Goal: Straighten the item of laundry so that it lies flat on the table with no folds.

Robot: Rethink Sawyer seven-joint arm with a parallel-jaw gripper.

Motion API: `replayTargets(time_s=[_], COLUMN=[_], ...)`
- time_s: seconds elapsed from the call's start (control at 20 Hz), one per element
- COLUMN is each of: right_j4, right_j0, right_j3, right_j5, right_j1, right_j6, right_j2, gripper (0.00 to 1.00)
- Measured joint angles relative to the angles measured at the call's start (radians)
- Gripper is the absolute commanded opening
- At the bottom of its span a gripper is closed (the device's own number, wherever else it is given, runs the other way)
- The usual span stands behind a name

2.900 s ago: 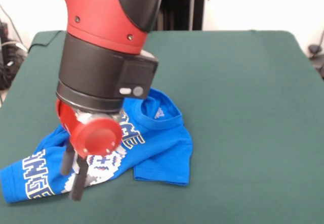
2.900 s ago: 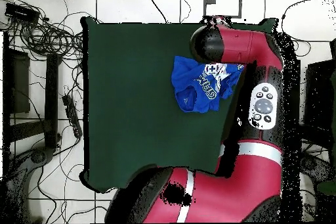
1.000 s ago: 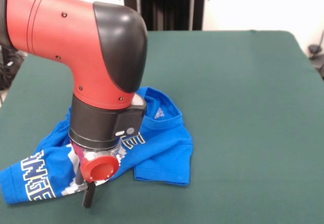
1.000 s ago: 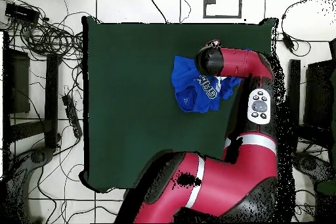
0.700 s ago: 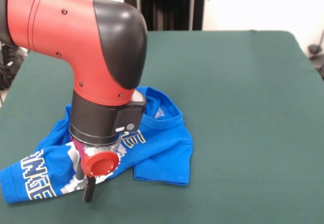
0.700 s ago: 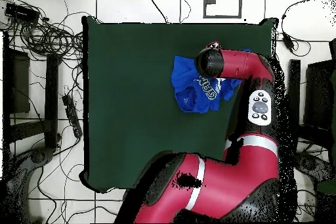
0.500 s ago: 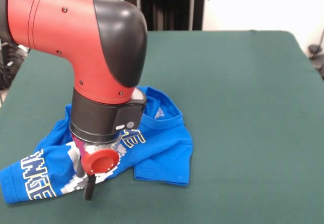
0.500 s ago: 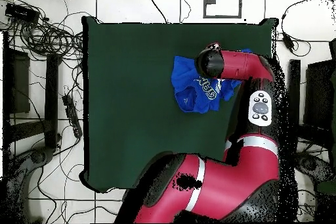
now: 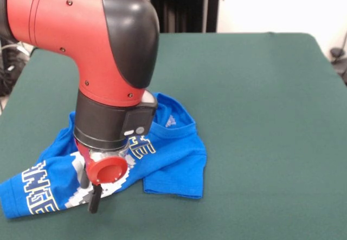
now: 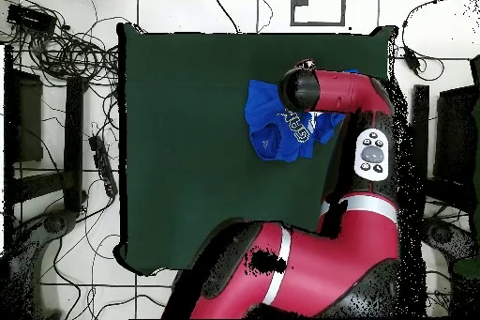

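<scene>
The item of laundry [image 9: 173,153], a bright blue T-shirt with white lettering, lies crumpled at the near left of the green table [image 9: 260,115]. One sleeve is folded over at the right and the hem stretches to the lower left. My gripper [image 9: 91,194] points down at the shirt's printed front, its dark fingers wide apart with nothing held between them. In the overhead view the shirt [image 10: 272,129] lies near the table's right side. There the arm's wrist [image 10: 300,88] covers part of it and hides the gripper.
The shirt lies close to the table's near edge in the front view. A black stand [image 9: 184,7] rises behind the table's far side. Cables [image 10: 56,44] lie on the floor left of the table [image 10: 187,147] in the overhead view.
The gripper came down onto the shirt's front and its fingers stayed wide apart. Over the last second it has risen slightly.
</scene>
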Motion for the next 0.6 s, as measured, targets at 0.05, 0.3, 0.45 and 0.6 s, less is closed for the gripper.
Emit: replayTargets(time_s=[0.05, 0.3, 0.45, 0.6], right_j4=[0.000, 0.000, 0.000, 0.000], right_j0=[0.001, 0.009, 0.016, 0.027], right_j3=[0.000, 0.000, 0.000, -0.002], right_j5=[0.000, 0.000, 0.000, 0.006], right_j1=[0.000, 0.000, -0.001, -0.005], right_j6=[0.000, 0.000, 0.000, 0.000], right_j2=[-0.001, -0.018, -0.025, -0.026], gripper=[1.00, 1.00, 1.00, 1.00])
